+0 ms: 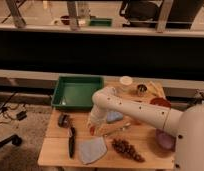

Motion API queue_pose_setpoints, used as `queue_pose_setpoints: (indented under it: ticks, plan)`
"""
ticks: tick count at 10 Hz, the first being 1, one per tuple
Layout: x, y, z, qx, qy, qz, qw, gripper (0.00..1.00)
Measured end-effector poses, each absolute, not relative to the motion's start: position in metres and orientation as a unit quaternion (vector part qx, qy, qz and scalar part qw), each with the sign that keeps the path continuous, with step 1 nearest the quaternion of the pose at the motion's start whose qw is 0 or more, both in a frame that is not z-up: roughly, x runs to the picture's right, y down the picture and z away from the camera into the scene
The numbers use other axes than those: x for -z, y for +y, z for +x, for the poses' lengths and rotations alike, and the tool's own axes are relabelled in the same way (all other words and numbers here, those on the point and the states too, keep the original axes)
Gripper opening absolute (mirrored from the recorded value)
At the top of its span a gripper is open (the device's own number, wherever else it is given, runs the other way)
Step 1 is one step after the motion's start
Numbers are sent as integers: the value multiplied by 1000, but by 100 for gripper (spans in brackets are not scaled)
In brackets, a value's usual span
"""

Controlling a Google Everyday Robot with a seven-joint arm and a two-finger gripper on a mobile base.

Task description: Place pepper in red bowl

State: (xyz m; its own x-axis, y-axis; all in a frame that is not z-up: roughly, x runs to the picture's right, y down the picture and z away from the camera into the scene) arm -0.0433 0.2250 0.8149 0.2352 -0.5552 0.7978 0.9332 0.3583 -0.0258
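We saw the gripper [96, 126] low over the table [54, 150], green tray [77, 92] at its 11 o'clock. The pepper [91, 131] sat right at it, partly hidden. We couldn't tell if it was clamped or released. The red bowl [160, 102] sat well apart at 2 o'clock, the knife [71, 143] near at 8.

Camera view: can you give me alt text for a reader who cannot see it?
A white robot arm reaches across a wooden table, its gripper down at the tabletop beside an orange-red pepper. The red bowl sits apart, at the table's back right. A green tray, a black knife, a grey cloth and grapes are also on the table.
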Motion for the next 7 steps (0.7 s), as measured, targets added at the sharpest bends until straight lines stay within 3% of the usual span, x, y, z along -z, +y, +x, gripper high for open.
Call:
queue_pose_setpoints:
  ticks: [4, 6, 7]
  plan:
    - [-808, 223, -51, 523, -357, -255, 731, 37]
    - [-800, 220, -50, 531, -356, -252, 726, 21]
    - [-797, 219, -48, 532, -356, -252, 726, 17]
